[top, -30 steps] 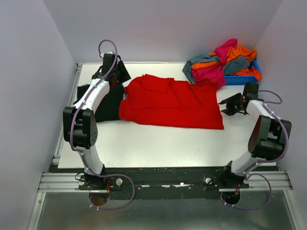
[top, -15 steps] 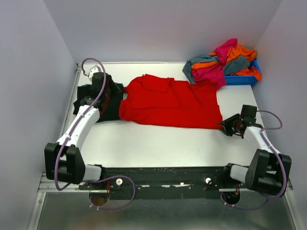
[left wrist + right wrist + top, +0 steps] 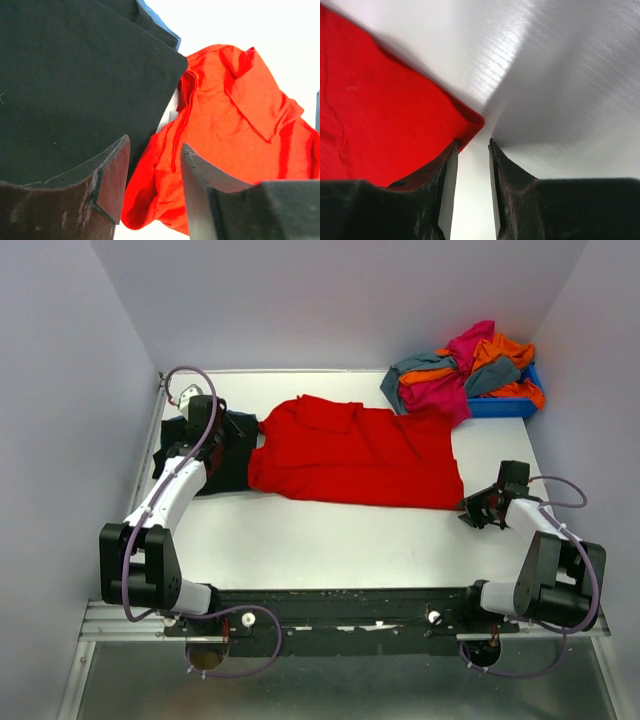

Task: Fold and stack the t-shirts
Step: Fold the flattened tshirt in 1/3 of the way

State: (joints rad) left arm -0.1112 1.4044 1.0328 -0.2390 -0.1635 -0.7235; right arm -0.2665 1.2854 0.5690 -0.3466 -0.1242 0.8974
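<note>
A bright red t-shirt (image 3: 355, 455) lies spread flat mid-table. A black t-shirt (image 3: 232, 462) with blue trim lies folded at its left edge, partly under my left arm. My left gripper (image 3: 238, 432) hovers over the seam between them. In the left wrist view it (image 3: 154, 142) is open and empty, with black cloth (image 3: 75, 85) on the left and red cloth (image 3: 235, 115) on the right. My right gripper (image 3: 470, 510) sits low at the red shirt's near right corner. In the right wrist view it (image 3: 473, 142) is narrowly open, and the red corner (image 3: 465, 122) lies at the gap between the fingertips.
A heap of magenta, orange and grey-teal t-shirts (image 3: 460, 370) fills and overflows the blue bin (image 3: 505, 406) at the back right. Grey walls close in on the left, back and right. Bare white table (image 3: 330, 535) lies in front of the red shirt.
My left gripper has come from the table's back edge over the black shirt. My right gripper has moved nearer and lower, to the red shirt's near right corner. The shirts have not moved.
</note>
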